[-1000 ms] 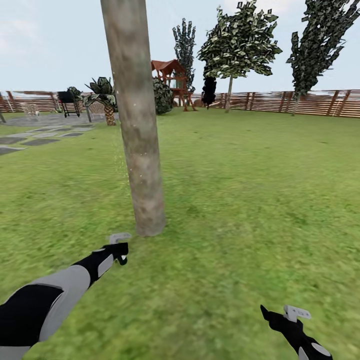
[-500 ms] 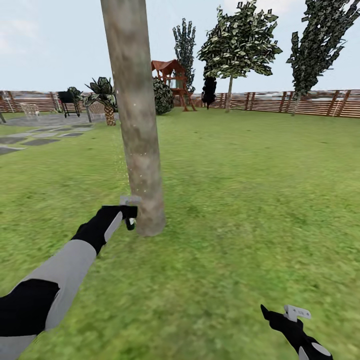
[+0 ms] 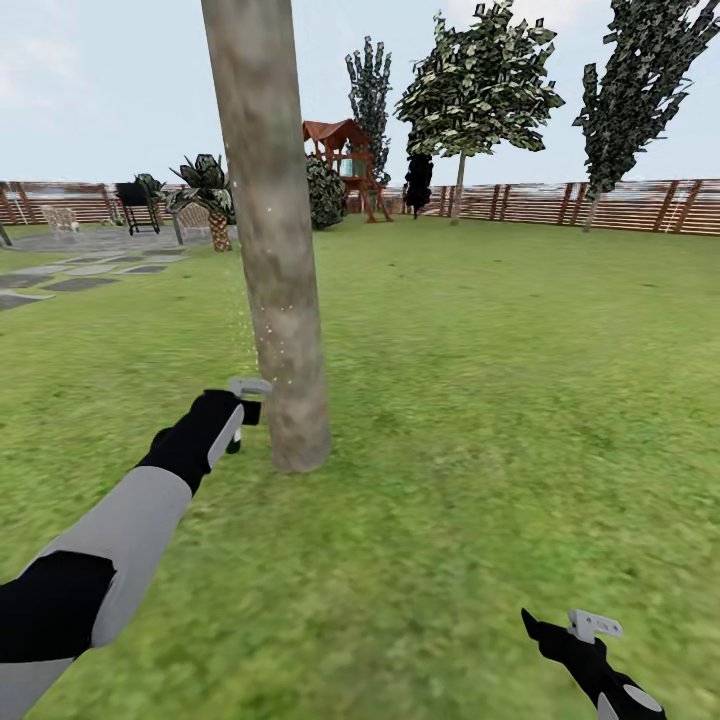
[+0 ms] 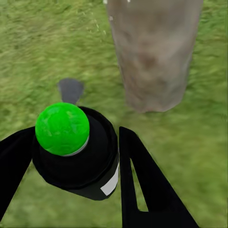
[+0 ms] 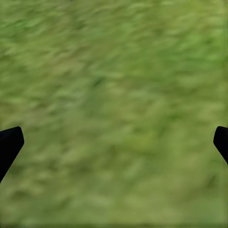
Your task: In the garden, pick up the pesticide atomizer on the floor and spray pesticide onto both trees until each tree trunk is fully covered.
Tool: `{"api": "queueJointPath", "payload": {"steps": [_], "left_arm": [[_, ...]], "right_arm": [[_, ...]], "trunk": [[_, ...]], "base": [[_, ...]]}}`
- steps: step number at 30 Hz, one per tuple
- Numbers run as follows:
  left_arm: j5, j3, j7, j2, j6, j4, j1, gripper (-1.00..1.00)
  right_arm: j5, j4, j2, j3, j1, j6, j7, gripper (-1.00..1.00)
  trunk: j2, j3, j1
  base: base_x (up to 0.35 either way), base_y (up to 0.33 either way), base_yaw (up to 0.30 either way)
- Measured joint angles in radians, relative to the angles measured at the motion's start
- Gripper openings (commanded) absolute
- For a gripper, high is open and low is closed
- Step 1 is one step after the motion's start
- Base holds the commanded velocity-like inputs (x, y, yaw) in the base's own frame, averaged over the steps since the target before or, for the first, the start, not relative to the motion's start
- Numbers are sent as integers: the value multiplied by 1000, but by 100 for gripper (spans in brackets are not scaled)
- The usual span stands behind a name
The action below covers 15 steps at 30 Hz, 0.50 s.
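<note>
My left gripper (image 4: 71,156) flanks the atomizer (image 4: 76,147), and its green top is visible. The trunk (image 3: 270,230) is cut by the top edge, so its crown is out of view. Of my right gripper (image 5: 114,142) only two fingertips (image 5: 9,142) enter the blurred grass (image 5: 114,95).

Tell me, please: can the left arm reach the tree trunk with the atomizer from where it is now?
Probably yes. The left gripper, shut on the atomizer, hangs just beside the lower tree trunk, and only grass lies between them.
</note>
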Motion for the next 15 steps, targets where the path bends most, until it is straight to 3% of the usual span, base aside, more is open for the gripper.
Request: {"api": "queueJointPath", "payload": {"steps": [2, 6, 8, 9, 15], "left_arm": [[-6, 1, 4, -1, 20, -6, 0, -100], [-10, 2, 5, -3, 171, -138, -36, -100], [-4, 2, 5, -2, 265, -183, -100, -100], [-16, 2, 6, -2, 278, -187, -121, -100], [-6, 2, 6, -4, 288, -187, -240, -100]], "right_arm": [[0, 0, 0, 0, 0, 0, 0, 100], [0, -1, 0, -1, 0, 0, 0, 100], [0, -1, 0, -1, 0, 0, 0, 100], [0, -2, 0, -1, 0, 0, 1, 100], [-1, -2, -1, -3, 0, 0, 0, 100]], "trunk": [[0, 0, 0], [0, 0, 0], [0, 0, 0], [0, 0, 0], [0, 0, 0]], "base": [[0, 0, 0], [0, 0, 0], [0, 0, 0], [0, 0, 0], [0, 0, 0]]}}
